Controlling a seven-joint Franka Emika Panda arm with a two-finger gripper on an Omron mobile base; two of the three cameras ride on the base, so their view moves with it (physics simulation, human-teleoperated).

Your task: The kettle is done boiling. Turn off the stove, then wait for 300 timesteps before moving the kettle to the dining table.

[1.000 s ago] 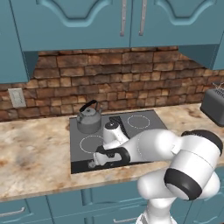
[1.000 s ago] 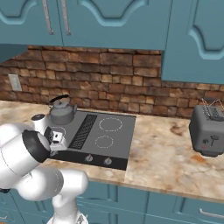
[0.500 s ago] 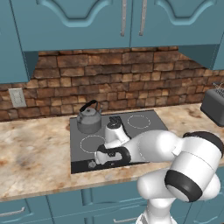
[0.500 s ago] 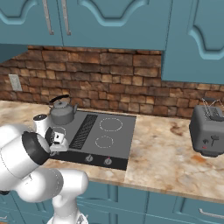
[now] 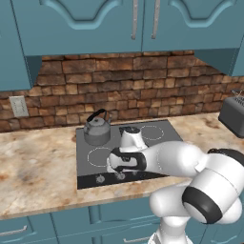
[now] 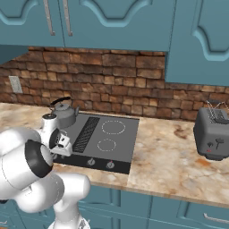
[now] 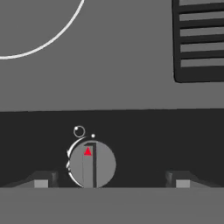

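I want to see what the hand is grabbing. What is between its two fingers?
In the hand view, a round grey stove knob with a red marker sits between the open gripper's fingertips, nearer the left one, untouched.

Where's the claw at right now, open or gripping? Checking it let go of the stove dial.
Claw: open, holding nothing; its fingertips stand apart either side of the round grey stove knob.

I count one kettle point(image 5: 97, 130), one stove point(image 6: 101, 138) and one toaster point(image 6: 213, 133) on the counter point(image 6: 174, 163). On the stove I see one black grille point(image 6: 86, 129). Two front knobs point(image 6: 91, 162) show in my right base view, and one wall outlet point(image 5: 19, 106) sits on the brick.
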